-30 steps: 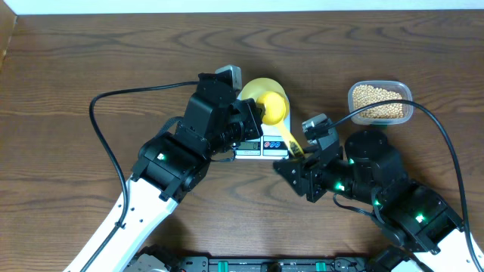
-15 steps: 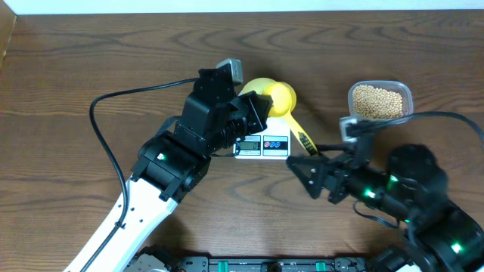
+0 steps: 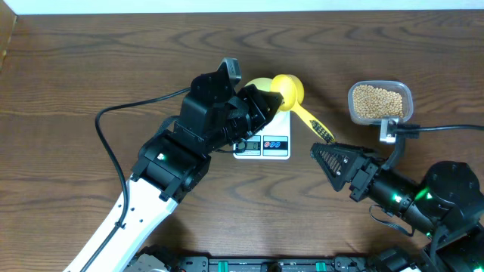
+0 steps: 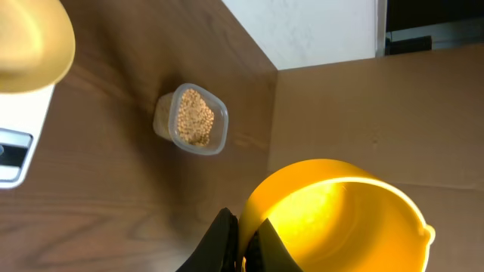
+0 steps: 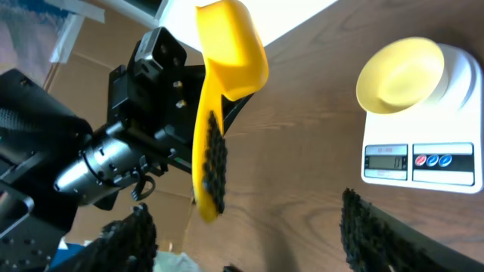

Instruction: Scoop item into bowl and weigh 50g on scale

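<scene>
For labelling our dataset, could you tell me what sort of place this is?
Probably a robotics lab bench, not a kitchen: a wood-grain table edged by cardboard panels, two cabled robot arms, and a scale staged near a tub of beans.

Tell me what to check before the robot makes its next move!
1. Left fingers pinching the yellow scoop: ok.
2. Right fingers open and holding nothing: ok.
3. Bowl sitting on the scale: ok.
4. Beans waiting in the tub: ok.
5. Beans inside the scoop: not ok, it looks empty.
6. Number on the scale's display: cannot tell.
</scene>
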Robot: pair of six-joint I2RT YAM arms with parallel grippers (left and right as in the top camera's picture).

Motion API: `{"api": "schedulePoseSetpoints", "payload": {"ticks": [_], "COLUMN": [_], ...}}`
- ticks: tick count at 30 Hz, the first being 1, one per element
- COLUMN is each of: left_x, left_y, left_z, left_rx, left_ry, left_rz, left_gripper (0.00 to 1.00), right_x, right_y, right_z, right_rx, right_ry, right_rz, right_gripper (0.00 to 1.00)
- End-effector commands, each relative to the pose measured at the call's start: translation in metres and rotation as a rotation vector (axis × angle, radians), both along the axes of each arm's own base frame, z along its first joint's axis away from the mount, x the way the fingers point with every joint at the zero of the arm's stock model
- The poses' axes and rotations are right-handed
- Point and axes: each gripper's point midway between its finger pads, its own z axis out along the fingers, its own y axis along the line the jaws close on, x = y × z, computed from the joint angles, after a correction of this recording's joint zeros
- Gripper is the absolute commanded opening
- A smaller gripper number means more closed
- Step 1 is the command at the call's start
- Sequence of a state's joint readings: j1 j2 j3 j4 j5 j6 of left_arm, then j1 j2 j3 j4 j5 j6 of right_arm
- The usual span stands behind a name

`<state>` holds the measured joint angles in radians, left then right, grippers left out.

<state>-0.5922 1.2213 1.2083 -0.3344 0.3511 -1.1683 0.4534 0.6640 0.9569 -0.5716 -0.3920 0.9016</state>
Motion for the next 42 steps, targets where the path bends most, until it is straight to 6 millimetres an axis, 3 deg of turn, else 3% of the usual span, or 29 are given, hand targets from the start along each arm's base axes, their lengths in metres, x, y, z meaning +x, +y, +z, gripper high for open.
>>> {"api": "schedulePoseSetpoints", "payload": {"ticks": [1, 11, 19, 27, 35, 42], "left_x": [-0.008, -0.019, -0.025, -0.03, -0.03, -0.031], "left_y": [-0.002, 0.001, -0.002, 0.001, 0.002, 0.002], "left_z": [-0.002, -0.02, -0.024, -0.033, -0.034, -0.034], "left_rx": [-0.03, 0.012, 0.022, 0.051, 0.052, 0.056], "left_ry": [0.061, 0.142, 0.161, 0.192, 0.195, 0.19], "left_rz": [-0.012, -0.026, -0.045, -0.047, -0.046, -0.051], "left_gripper": [0.07, 0.07, 0.07, 0.07, 0.07, 0.07], "right_x": [0.001, 0.004, 0.012, 0.02, 0.025, 0.026], "right_y": [-0.001, 0.004, 0.014, 0.017, 0.021, 0.023], "right_z": [0.009, 0.009, 0.008, -0.001, -0.007, -0.002], "right_rx": [0.009, -0.045, -0.036, -0.089, -0.095, -0.085], "right_ry": [-0.022, -0.09, -0.082, -0.1, -0.078, -0.099], "right_rz": [-0.003, 0.037, 0.075, 0.087, 0.098, 0.099], "right_gripper": [0.62, 0.54, 0.57, 0.45, 0.43, 0.35]}}
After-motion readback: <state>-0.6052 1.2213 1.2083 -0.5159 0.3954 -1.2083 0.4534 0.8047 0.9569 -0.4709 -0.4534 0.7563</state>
